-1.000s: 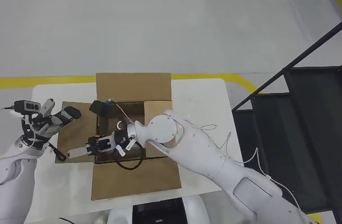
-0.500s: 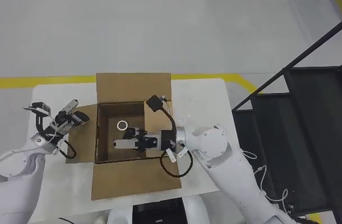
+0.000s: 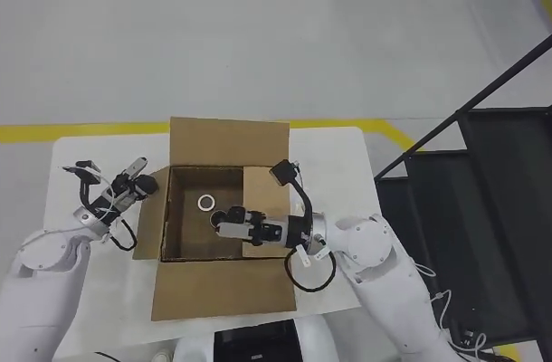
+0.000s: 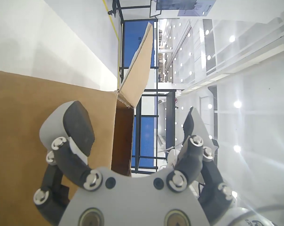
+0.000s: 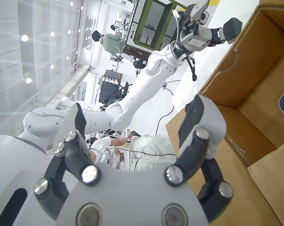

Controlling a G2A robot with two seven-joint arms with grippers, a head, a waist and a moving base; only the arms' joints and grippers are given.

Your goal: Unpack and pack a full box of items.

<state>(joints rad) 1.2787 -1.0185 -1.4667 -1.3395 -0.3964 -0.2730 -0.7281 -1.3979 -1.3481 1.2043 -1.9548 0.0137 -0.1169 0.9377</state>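
White counter [image 3: 335, 158] carries an open cardboard box [image 3: 217, 290], flaps folded out, as a two-armed robot works through an unpack-and-repack job. Nearest the robot, the right gripper [image 3: 227, 220] hangs above the box, over its opening and right flap, fingers [image 5: 198, 116] spread wide and holding nothing. Just beyond it, a pale ring-shaped item [image 3: 204, 202] lies flat on the box floor, apart from the gripper. It and a dark round piece beside it are the only things seen inside, which suggests unpacking is near its last picks. Off to the side, the left gripper [image 3: 131, 181] sits at the box's left flap [image 3: 149, 226], fingers [image 4: 78, 118] likewise spread and empty; whether one touches the cardboard cannot be told. By the look of it, the next move calls for the right gripper to draw back to the right, away from the ring. A low, flat piece on cardboard leaves little to catch, and the box walls would crowd a wrist reaching in. No label or print shows on the cardboard faces in view, and wall signs in the hall behind are too small to read. Beyond the counter runs a yellow floor line [image 3: 77, 132].
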